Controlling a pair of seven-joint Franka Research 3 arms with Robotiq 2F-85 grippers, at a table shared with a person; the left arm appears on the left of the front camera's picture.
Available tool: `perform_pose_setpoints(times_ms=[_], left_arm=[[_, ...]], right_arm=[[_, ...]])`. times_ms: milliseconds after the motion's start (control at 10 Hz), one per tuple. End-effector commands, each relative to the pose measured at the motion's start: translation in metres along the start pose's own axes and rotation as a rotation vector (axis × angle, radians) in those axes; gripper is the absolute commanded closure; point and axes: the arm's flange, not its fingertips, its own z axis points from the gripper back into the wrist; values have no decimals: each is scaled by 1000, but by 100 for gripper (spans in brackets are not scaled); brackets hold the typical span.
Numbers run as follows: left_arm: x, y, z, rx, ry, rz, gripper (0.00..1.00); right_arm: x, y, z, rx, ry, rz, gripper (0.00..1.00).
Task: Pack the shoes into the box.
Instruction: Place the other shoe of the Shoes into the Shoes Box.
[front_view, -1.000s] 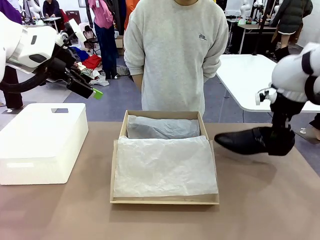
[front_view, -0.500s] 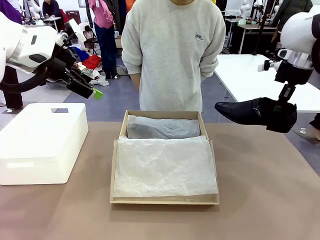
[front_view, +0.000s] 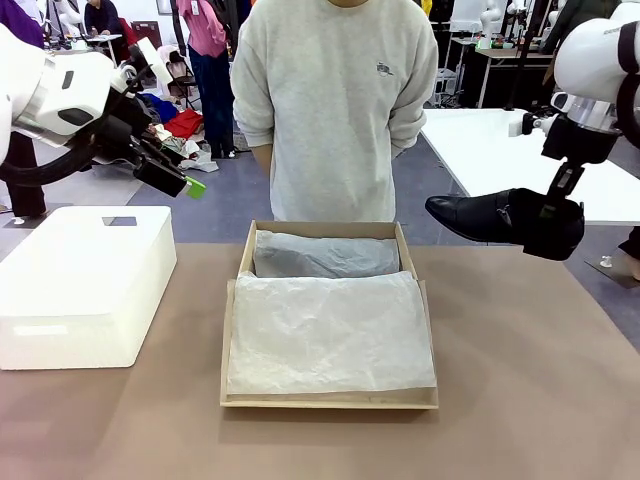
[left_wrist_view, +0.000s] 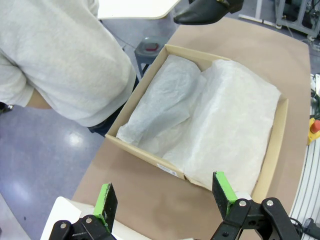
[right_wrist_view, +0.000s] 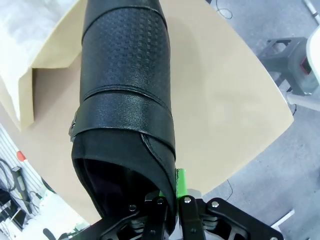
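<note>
Black leather sits between the jaws of the right gripper (right_wrist_view: 172, 192): they are shut tight on the heel rim of one shoe (front_view: 478, 215), and the green pads are mostly hidden behind that rim. In the wrist view the toe is cut off at the top edge. The shoe hangs in the air, approx. level, with its long axis across the table. Its pointed toe faces away from the gripper, toward the box (front_view: 244, 262), which lies lower, beyond the toe. White tissue paper (front_view: 330, 335) covers the inside of the box, and what is under it cannot be seen. The left gripper (left_wrist_view: 165, 192) is wide open w/ nothing between its fingers; the box is below and ahead of it.
</note>
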Motion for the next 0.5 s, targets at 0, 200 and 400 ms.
perform_pose_setpoints(times_ms=[0,200,400], left_arm=[[0,1,0,-9,-9,4,0],[0,1,0,-9,-9,4,0],[0,1,0,-9,-9,4,0]], right_arm=[[-2,-1,4,-3,-3,-2,100],[-1,-1,-1,2,1,-3,100],[21,18,26,-27,-48,-234,100]])
